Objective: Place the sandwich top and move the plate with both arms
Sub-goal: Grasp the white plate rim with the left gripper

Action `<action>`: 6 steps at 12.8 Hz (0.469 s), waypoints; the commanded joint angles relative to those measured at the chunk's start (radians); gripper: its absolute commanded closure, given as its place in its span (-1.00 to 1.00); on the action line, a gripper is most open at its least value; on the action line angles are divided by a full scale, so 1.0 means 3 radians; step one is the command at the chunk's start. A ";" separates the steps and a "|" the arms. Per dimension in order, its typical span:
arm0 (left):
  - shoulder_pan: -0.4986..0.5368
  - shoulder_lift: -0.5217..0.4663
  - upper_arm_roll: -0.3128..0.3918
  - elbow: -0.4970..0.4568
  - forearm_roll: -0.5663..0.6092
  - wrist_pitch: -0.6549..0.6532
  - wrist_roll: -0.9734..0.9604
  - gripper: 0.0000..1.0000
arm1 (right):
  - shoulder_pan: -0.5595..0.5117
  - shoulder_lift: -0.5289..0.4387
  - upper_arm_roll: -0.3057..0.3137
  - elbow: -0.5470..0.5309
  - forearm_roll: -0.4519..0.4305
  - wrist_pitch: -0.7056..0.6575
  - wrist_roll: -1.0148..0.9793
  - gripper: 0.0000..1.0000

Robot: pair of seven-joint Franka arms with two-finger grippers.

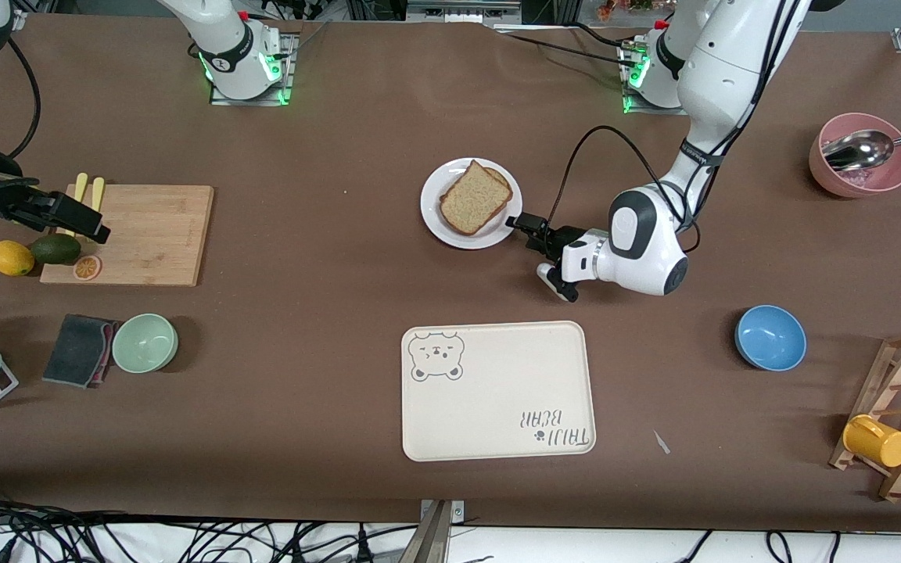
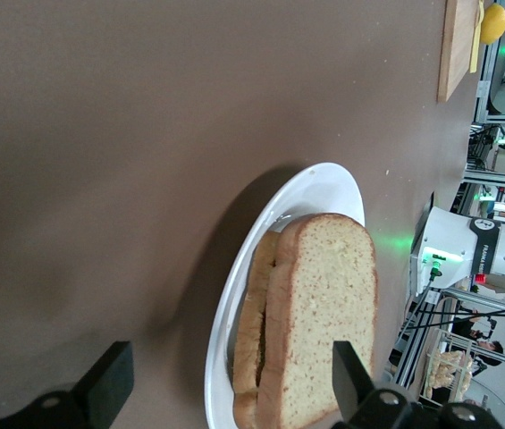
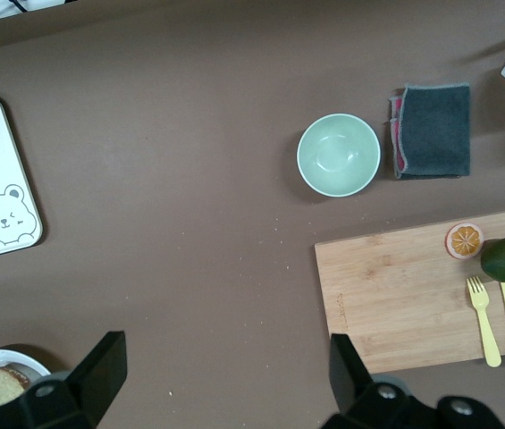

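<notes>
Now sandwich top [image 1: 475, 198] sits stacked on plate [image 1: 439, 220] just ahead of spread left gripper [image 1: 534, 235] low over bench [image 1: 325, 258]; right gripper [image 1: 67, 223] waits spread over cutting board [image 1: 145, 234].

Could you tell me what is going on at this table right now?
A sandwich with its top slice of bread already on sits on the white plate in the middle of the table. The left gripper is low beside the plate's rim, fingers open, apparently lining up to take hold of it. The right gripper waits open over the cutting board at its end of the table. The bear tray lies nearer the camera.
</notes>
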 commanded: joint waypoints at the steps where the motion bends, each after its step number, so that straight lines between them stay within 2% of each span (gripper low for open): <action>1: -0.0069 -0.0083 0.0010 -0.0085 -0.0113 0.0072 0.0186 -0.59 | -0.0047 0.0052 0.0069 0.0108 -0.0017 -0.0030 -0.0114 -1.00; 4: -0.0105 -0.0022 0.0015 -0.0085 -0.0103 0.0082 0.0345 -0.36 | -0.0088 0.0072 0.0130 0.0083 -0.0027 0.0062 -0.0124 -1.00; 6: -0.0125 -0.0001 0.0015 -0.0064 -0.0103 0.0087 0.0432 -0.27 | -0.0149 0.0057 0.0166 0.0068 -0.0032 0.0032 -0.0140 -1.00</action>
